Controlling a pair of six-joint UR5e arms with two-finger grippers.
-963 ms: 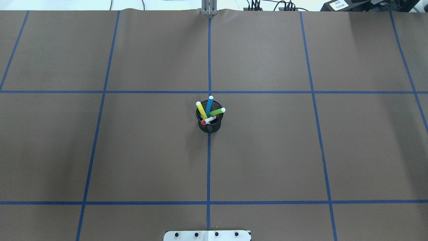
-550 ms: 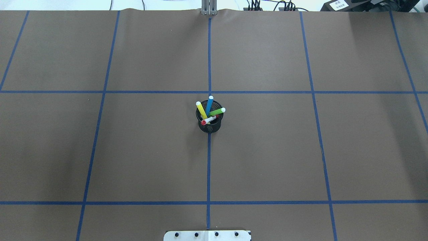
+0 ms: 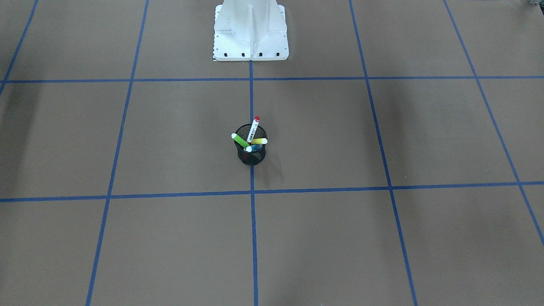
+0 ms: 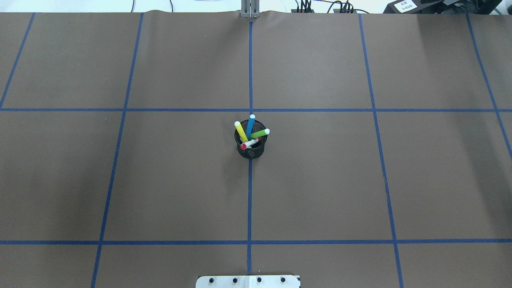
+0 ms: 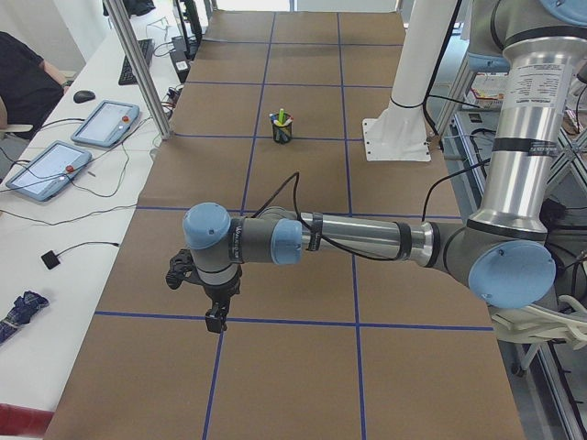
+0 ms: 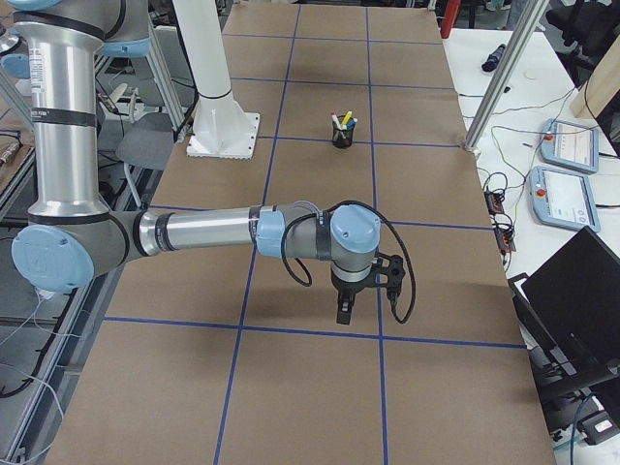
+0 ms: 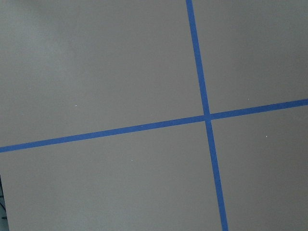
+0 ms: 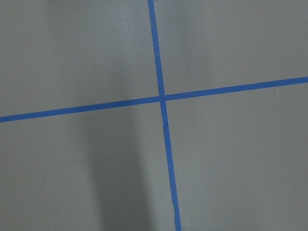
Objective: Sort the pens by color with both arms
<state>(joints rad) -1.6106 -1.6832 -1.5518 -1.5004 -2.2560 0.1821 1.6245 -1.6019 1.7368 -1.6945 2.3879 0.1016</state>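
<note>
Four pens stand together in a black mesh cup [image 4: 251, 152] at the table's middle: a yellow pen [image 4: 241, 131], a blue pen [image 4: 251, 125], a green pen [image 4: 261, 133] and a white pen with a red cap [image 4: 249, 143]. From the front, the white pen [image 3: 253, 128] rises highest out of the cup [image 3: 251, 157]. My left gripper [image 5: 217, 316] hangs over the table's left end, far from the cup [image 5: 282, 134]. My right gripper [image 6: 344, 312] hangs over the right end, far from the cup [image 6: 341, 136]. Whether either is open or shut, I cannot tell. Both wrist views show only brown paper and blue tape.
The white pedestal base [image 3: 250, 29] stands at the robot's side of the table. Blue tape lines [image 4: 249, 200] divide the brown cover into squares. Beyond the far edge sit tablets [image 5: 105, 122], cables, a metal post [image 5: 138, 69], a seated person [image 5: 23, 78] and a laptop [image 6: 581, 291].
</note>
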